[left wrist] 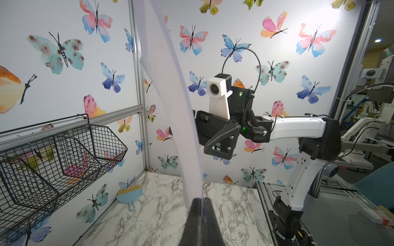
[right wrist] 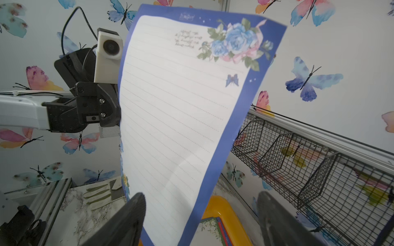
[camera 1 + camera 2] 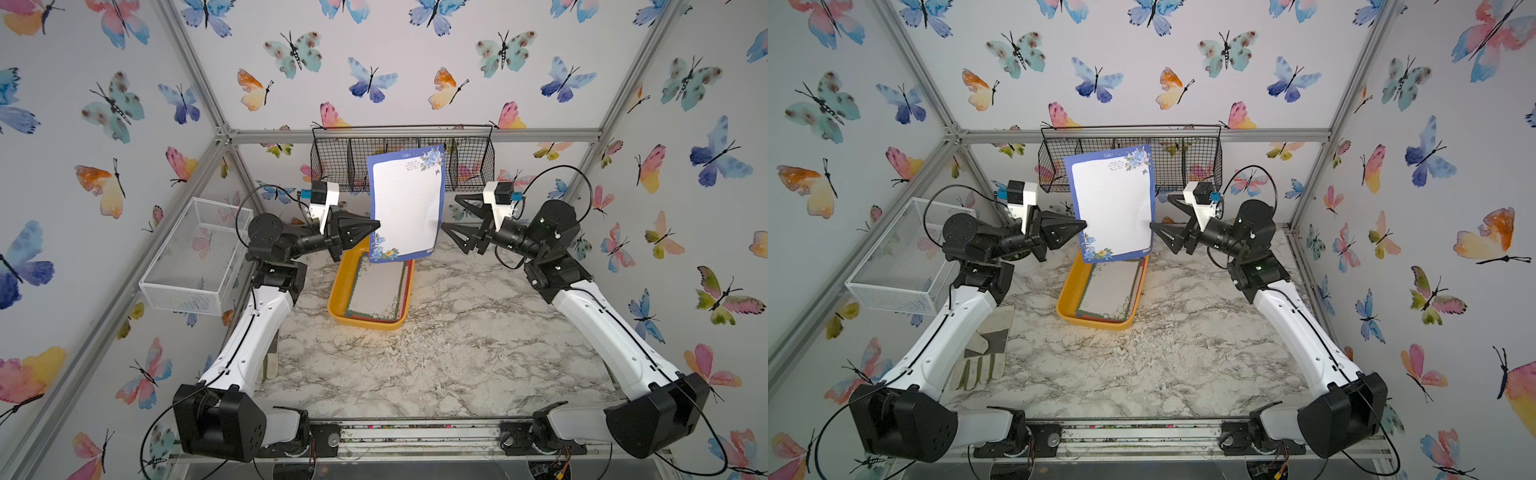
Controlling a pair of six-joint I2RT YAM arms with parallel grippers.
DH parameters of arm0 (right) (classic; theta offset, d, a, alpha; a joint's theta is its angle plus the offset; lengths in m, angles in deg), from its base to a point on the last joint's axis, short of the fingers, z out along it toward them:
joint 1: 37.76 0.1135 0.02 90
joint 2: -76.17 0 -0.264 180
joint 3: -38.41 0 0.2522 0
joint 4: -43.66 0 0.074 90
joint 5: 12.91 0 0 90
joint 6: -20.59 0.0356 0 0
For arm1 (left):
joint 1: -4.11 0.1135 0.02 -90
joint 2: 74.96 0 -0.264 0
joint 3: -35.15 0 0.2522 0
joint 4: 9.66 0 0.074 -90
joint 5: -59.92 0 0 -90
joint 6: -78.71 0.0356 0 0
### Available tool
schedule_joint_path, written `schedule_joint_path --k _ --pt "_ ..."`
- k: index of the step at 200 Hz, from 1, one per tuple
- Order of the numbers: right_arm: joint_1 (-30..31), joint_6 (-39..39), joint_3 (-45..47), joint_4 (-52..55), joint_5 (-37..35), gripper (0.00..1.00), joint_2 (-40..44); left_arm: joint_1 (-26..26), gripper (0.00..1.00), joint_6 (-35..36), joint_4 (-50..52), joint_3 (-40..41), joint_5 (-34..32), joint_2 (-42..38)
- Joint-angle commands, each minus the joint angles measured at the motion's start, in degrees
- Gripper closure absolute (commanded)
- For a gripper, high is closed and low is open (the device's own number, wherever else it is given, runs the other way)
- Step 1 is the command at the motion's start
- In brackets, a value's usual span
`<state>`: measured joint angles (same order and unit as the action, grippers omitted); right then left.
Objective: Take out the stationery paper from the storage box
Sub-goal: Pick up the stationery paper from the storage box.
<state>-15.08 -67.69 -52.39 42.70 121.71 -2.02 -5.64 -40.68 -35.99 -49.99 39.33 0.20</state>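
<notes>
Butterfly wallpaper [image 3: 370,81] closes in your marble tabletop [image 3: 457,353] on three sides, and the task looks to be in the middle of a lift: the blue-bordered sheet [image 3: 407,203] is up and clear of the storage box [image 3: 365,324], and the others are not out yet. At your far left the white mesh basket [image 3: 183,293] sits against the wall, out of play. Next, the left gripper [image 3: 377,226] has its fingers [image 1: 191,223] pressed together on that sheet, low on its left edge just above the printed flowers. The sheet stands nearly upright in the air, bowing a little, in front of the black wire basket [image 3: 469,166] and above the far end of the storage box. Down in the box a green-bordered sheet [image 3: 376,291] lies on top, red edges showing beneath it. To the right, the right gripper [image 3: 449,211] has its fingers [image 2: 128,223] spread wide and holds nothing. The sheet's right edge sits at their mouth, and you cannot tell whether a pad touches it. Your next move, I judge, is to close those fingers on that edge for a steadier carry, or to swing the sheet aside onto bare marble. Go gently, since thin paper held by one edge may flop or slip.
</notes>
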Motion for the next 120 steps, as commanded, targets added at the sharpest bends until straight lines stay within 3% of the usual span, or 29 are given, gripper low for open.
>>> schedule_joint_path --k 1,72,108,120 --pt "-0.35 4.23 -0.69 -4.78 4.36 0.17 -0.91 -0.44 1.0 -2.76 -4.37 0.48 0.95 -2.47" --pt "-0.35 21.41 -0.56 -22.94 19.25 0.39 -5.15 -0.57 1.0 -2.96 -4.6 3.05 -2.23 -3.32" --pt "-0.35 25.79 -1.42 -26.15 19.95 0.73 -6.14 -0.65 1.0 -3.0 -4.56 3.7 -3.32 -4.12" --pt "-0.35 25.86 -1.37 -25.72 19.26 0.75 -5.77 -0.63 1.0 -3.16 -4.57 3.65 -3.66 -4.19"
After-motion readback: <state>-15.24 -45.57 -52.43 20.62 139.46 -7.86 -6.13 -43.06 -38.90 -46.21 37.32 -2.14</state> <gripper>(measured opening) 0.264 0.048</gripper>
